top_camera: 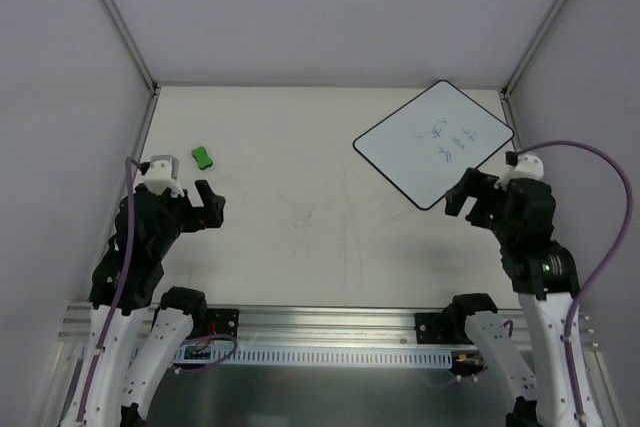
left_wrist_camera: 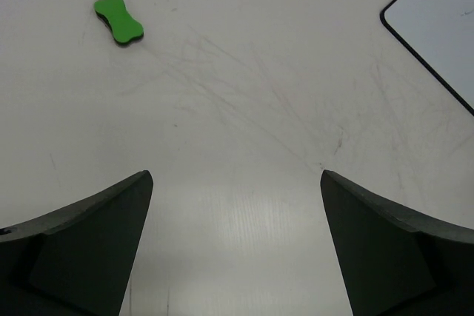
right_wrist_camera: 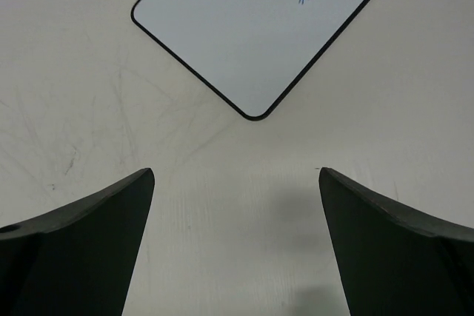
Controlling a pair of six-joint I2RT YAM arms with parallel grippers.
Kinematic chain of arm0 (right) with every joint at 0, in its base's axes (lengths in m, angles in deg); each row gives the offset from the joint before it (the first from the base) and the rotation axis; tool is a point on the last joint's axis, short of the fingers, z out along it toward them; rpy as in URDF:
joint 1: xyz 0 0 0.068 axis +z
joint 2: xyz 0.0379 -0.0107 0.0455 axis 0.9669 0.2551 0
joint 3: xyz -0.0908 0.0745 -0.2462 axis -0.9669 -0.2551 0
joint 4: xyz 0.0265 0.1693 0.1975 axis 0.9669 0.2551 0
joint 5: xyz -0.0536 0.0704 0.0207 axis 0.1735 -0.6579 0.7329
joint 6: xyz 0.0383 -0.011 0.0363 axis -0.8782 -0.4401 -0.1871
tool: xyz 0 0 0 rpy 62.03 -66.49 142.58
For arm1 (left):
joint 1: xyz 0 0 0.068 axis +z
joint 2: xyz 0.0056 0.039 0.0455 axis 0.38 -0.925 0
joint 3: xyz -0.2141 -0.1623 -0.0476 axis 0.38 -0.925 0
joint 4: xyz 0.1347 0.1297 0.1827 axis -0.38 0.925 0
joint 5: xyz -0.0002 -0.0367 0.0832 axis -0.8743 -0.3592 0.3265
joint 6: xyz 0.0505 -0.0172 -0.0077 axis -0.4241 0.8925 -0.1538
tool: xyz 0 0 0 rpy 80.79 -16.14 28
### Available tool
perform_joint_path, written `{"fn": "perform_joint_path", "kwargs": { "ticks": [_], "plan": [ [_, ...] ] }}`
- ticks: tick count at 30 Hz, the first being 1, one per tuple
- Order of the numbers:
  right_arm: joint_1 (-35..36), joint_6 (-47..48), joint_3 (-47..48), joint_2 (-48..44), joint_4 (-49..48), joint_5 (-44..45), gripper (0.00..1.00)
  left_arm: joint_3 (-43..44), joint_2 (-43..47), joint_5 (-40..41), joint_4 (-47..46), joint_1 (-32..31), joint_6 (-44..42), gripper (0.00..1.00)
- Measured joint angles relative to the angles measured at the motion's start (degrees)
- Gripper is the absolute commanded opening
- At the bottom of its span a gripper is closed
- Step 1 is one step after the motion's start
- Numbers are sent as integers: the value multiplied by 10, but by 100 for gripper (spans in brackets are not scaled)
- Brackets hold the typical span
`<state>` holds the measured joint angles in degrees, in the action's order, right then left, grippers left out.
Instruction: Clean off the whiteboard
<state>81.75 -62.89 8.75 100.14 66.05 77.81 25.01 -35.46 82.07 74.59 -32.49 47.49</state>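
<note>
Whiteboard, lying askew, near corner just ahead of right hand

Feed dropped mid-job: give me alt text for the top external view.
A flat white rectangular whiteboard with a thin black edge lies askew at the far right of the pale table, with blue scribbles on it. The right tool hangs open beside its near corner; the left tool, also open, has a small green bone-shaped block beyond it.
</note>
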Motion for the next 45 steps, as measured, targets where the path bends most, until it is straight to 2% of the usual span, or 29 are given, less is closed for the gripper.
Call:
{"fn": "perform_joint_path", "kwargs": {
  "ticks": [5,10,15,18,25,31,37,45],
  "plan": [
    [3,-52,-49,171,-98,-18,93,-55,-33,-18,-24,0,24,99],
    [29,-74,-53,353,-181,-5,87,-90,-37,-24,-41,0,37,99],
    [69,-70,-5,527,-222,14,82,-96,-27,-23,-55,0,39,99],
    [85,-64,21,594,-243,17,79,-97,-18,-14,-57,0,40,99],
    [114,-54,49,678,-272,16,75,-97,-15,-8,-58,0,40,99],
    [160,-56,66,699,-286,36,69,-97,-12,-8,-59,0,40,99],
    [290,-93,89,725,-304,62,66,-97,-12,-8,-60,1,40,99],
    [480,-169,218,825,-314,72,66,-99,-3,-7,-60,1,40,99]
  ]
}}
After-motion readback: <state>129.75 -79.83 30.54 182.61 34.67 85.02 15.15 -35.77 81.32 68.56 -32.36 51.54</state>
